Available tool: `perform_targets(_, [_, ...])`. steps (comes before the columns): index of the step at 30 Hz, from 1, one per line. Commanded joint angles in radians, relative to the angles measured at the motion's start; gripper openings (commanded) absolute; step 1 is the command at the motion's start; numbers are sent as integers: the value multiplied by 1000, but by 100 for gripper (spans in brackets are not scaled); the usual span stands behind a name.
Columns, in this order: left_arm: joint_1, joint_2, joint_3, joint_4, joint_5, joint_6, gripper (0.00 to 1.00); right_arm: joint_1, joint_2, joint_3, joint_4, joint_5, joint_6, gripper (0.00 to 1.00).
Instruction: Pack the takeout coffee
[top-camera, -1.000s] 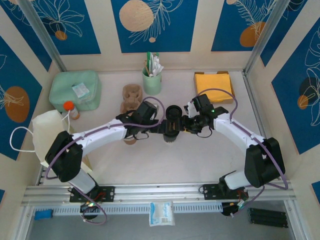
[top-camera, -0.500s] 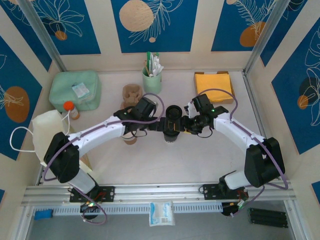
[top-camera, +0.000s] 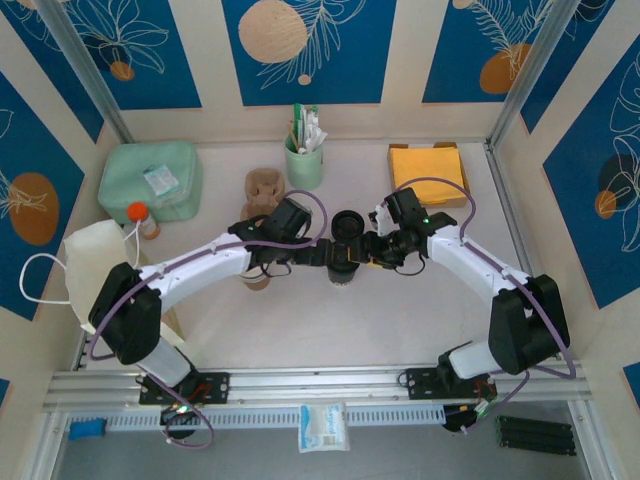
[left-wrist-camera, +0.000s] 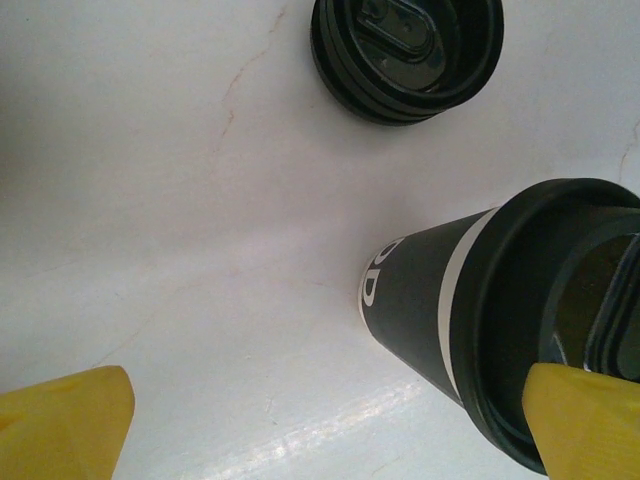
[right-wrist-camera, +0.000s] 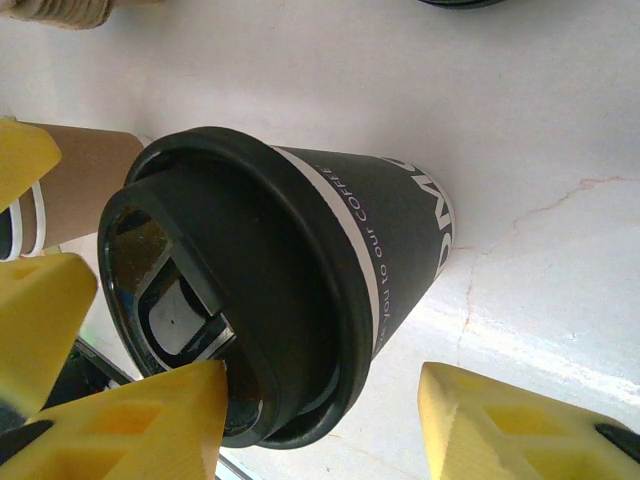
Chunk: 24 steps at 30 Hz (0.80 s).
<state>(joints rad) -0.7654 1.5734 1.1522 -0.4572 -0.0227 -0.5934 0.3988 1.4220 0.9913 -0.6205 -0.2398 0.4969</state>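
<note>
A dark grey paper cup with a black lid stands mid-table between both grippers. My right gripper is open around its lid. One yellow finger overlaps the lid's edge and the other stands clear of the cup. My left gripper is wide open over bare table, its right finger in front of the dark cup's lid. The takeout coffee, a brown paper cup, stands just beyond. In the top view my left arm partly hides the brown cup.
Loose black lids lie just behind the dark cup. The brown pulp carrier and a mint-green cup of stirrers stand at the back. A green box, yellow napkins and a white bag flank the table.
My left arm has shifted slightly back and to the left. The right arm and both cups have stayed where they were.
</note>
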Motion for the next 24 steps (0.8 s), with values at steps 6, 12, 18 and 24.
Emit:
perform_targets(6, [11,41,-8,-5,-2,22,99,-2,9,15,-27,-15,-11,53])
perform_targets(12, [11,56,-5,-28,-19,38,99,-1,8,17,-25,-15,-9,53])
perform_targets(18, [11,67,-22,-24,-19,34,99,-1,10,-6,-11,-13,-5,53])
perform_targets(24, [4,93,-63,-7,-14,22,99,-1,13,-31,7,-18,8,53])
